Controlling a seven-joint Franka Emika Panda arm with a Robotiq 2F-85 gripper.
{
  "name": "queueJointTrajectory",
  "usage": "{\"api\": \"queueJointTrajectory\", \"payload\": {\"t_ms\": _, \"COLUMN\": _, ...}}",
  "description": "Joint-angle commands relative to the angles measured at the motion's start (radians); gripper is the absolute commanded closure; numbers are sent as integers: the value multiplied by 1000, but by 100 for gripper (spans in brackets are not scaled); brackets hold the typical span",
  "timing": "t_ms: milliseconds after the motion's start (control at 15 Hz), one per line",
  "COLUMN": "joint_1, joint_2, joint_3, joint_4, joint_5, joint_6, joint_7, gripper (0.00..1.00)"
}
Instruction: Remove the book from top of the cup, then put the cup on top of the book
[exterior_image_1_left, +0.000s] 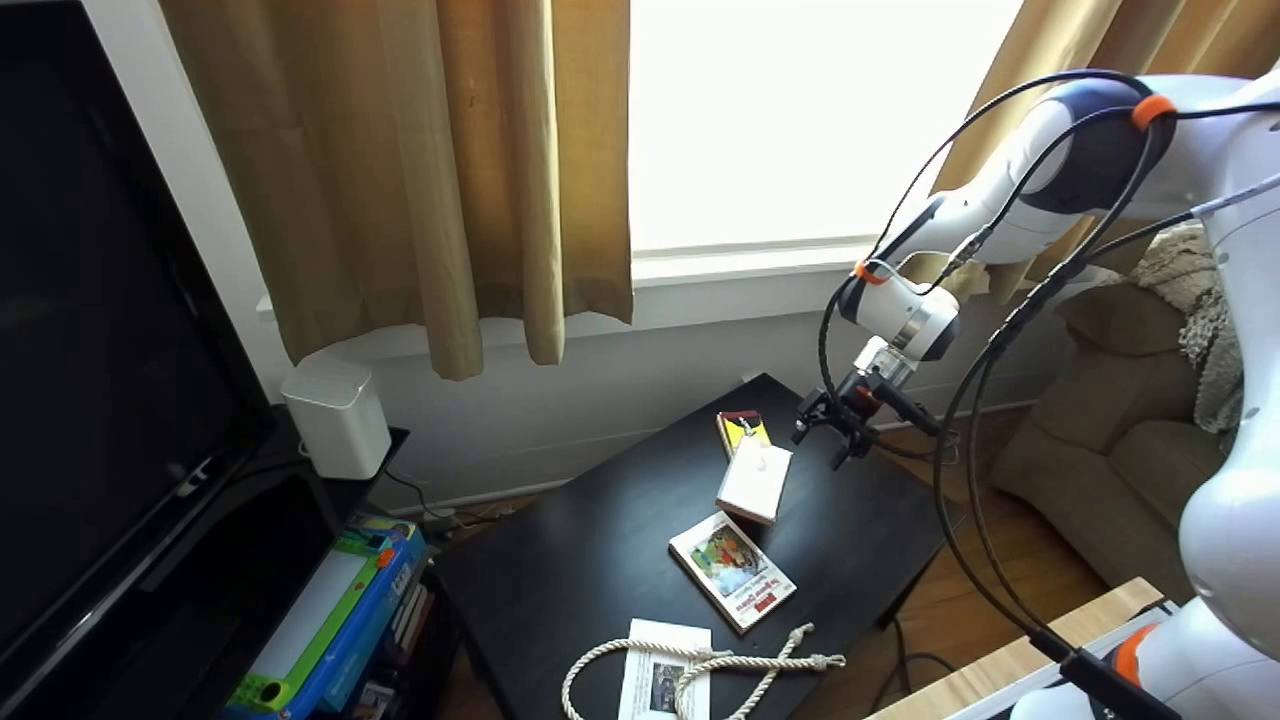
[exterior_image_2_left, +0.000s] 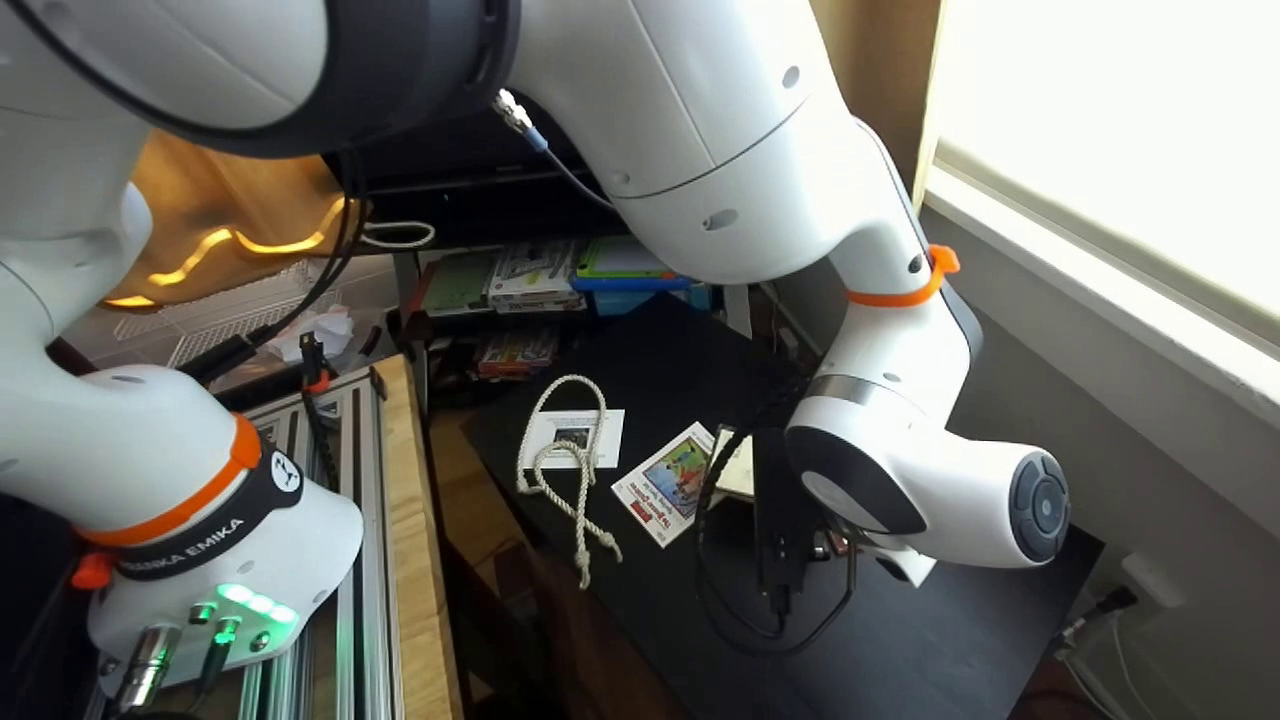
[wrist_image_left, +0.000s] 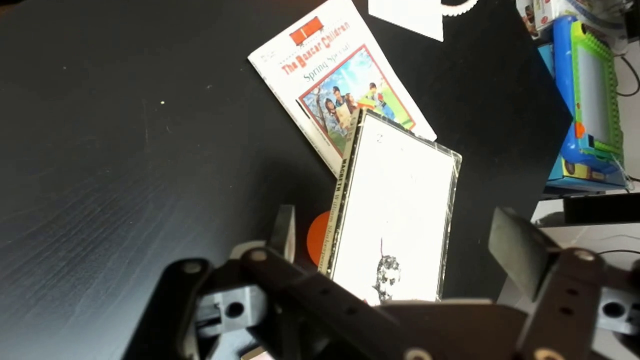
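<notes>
1. My pincer (wrist_image_left: 394, 220) stands wide apart, empty.
2. The book (wrist_image_left: 402, 185) lies over the cup (wrist_image_left: 317, 240), which shows at left in the wrist view.
3. I should straddle the book's long edges, lifting level.

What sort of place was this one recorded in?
Probably a living room in a home: an exterior view shows what looks like a large television, tan curtains at a bright window, and a brown sofa.
</notes>
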Motion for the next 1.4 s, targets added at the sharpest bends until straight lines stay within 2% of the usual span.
{"api": "queueJointTrajectory", "payload": {"t_ms": 0, "joint_1": -20, "joint_2": 4, "joint_3": 20, "joint_4": 7, "joint_5": -21, "joint_6": 5, "joint_7": 11, "gripper": 0}}
{"api": "queueJointTrajectory", "payload": {"t_ms": 133, "joint_1": -20, "joint_2": 4, "joint_3": 22, "joint_4": 11, "joint_5": -20, "joint_6": 5, "joint_7": 11, "gripper": 0}}
{"api": "queueJointTrajectory", "payload": {"t_ms": 267, "joint_1": -64, "joint_2": 48, "joint_3": 52, "joint_4": 57, "joint_5": 31, "joint_6": -5, "joint_7": -17, "gripper": 0}}
{"api": "queueJointTrajectory", "payload": {"t_ms": 667, "joint_1": -126, "joint_2": 162, "joint_3": 95, "joint_4": 184, "joint_5": 112, "joint_6": -20, "joint_7": -81, "gripper": 0}}
{"api": "queueJointTrajectory", "payload": {"t_ms": 1333, "joint_1": -162, "joint_2": 350, "joint_3": 112, "joint_4": 389, "joint_5": 100, "joint_6": -114, "joint_7": -146, "gripper": 0}}
